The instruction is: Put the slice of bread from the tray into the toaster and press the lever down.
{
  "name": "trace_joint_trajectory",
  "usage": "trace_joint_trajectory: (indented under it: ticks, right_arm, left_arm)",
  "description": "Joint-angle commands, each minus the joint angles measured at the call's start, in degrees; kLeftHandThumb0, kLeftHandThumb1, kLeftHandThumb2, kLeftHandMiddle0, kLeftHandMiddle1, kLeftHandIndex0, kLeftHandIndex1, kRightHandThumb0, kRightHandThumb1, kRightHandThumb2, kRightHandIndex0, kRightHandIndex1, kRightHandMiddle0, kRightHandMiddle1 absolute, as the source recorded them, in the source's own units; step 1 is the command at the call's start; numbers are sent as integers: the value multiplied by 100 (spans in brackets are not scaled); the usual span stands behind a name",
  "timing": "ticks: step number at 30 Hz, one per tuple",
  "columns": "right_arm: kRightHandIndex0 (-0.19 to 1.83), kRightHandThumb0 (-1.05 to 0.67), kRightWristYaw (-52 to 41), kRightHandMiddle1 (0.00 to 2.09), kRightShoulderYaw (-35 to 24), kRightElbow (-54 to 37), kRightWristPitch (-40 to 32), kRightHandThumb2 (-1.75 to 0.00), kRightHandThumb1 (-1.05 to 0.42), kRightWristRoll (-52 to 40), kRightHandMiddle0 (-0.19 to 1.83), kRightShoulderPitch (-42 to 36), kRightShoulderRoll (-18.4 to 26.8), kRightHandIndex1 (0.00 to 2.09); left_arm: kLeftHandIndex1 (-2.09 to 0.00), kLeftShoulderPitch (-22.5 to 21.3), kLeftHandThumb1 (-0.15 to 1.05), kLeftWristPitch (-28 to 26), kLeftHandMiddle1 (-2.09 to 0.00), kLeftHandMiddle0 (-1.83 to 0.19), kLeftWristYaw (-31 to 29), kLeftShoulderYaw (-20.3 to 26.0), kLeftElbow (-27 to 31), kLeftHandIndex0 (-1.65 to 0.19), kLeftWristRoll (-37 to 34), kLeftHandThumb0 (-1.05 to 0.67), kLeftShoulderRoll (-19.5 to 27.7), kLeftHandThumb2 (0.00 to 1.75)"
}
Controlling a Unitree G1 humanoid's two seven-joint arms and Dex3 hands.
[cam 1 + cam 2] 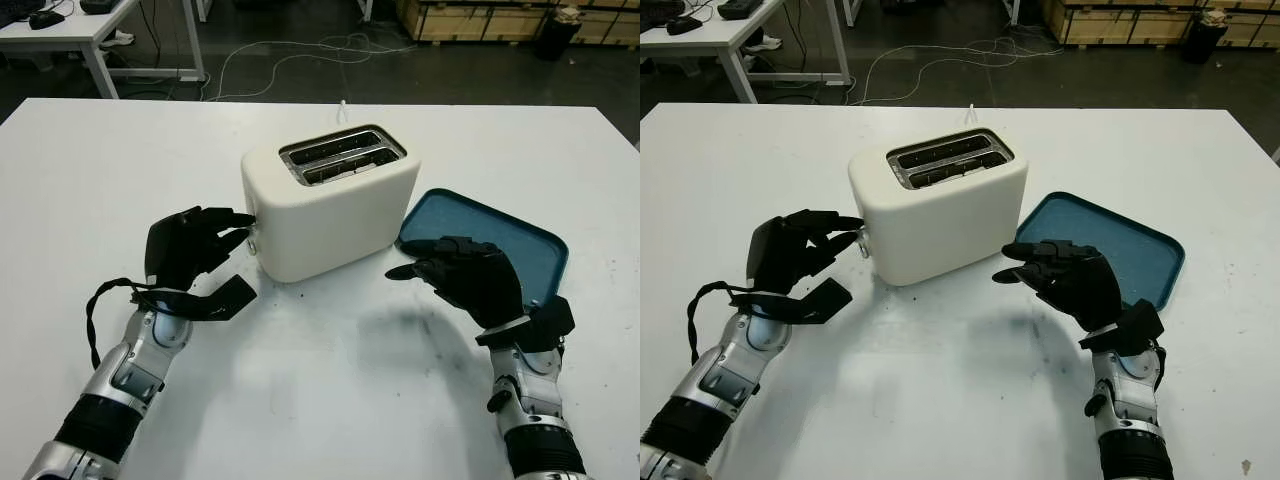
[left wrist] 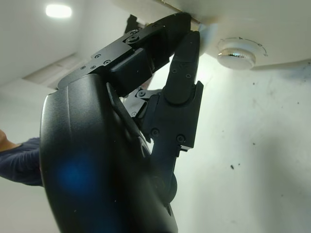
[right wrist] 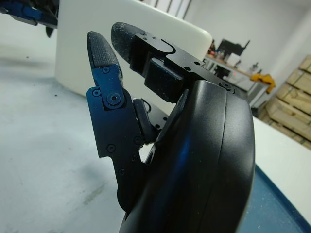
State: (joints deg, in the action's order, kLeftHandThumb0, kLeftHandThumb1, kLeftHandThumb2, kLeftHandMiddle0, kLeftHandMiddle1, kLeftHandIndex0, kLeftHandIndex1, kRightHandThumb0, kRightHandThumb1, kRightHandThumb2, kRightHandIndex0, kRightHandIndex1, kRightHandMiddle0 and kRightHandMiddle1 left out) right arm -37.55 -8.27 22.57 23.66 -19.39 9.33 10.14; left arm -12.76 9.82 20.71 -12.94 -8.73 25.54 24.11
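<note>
A cream two-slot toaster [image 1: 335,215] stands mid-table; its slots [image 1: 340,155] look dark and I cannot tell what is in them. My left hand [image 1: 240,225] is at the toaster's left end, fingertips [image 2: 187,46] touching the end wall by the lever, just above a round silver knob [image 2: 236,52]. It holds nothing. The blue tray [image 1: 520,240] lies right of the toaster and looks bare. My right hand [image 1: 420,262] hovers open over the tray's near left corner, fingers pointing toward the toaster [image 3: 131,43].
A black strap [image 1: 95,310] loops off my left wrist and its flat black thumb juts out above the white table [image 1: 320,380]. Beyond the far edge are floor cables [image 1: 290,55], a desk [image 1: 60,30] and wooden crates [image 1: 500,15]. A person's sleeve [image 2: 14,162] is seen behind my left hand.
</note>
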Motion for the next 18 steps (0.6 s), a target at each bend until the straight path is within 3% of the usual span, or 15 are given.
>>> trace_joint_trajectory:
  ticks: [1,6,11,18]
  right_arm:
    - [118,-54,5,0,21,64,133,-1,-92,65,113,61,-3,21]
    - [118,-55,20,0,61,62,151,-1,-92,110,113,71,4,21]
    - [117,-54,-23,0,78,32,71,-1,-92,30,113,74,-40,21]
    - [118,-53,-10,0,84,-8,25,-1,-92,14,114,54,-72,22]
  left_arm:
    - [-21,56,84,144,-155,-80,-227,-68,381,-120,163,-26,-85,1]
    - [-24,97,82,126,-145,-85,-285,284,793,-119,330,-25,-35,0]
    - [-26,58,81,154,-148,-85,-385,622,1100,-119,311,-22,-6,0]
    - [-26,-282,80,178,-142,-86,-819,917,1222,-118,457,-22,311,0]
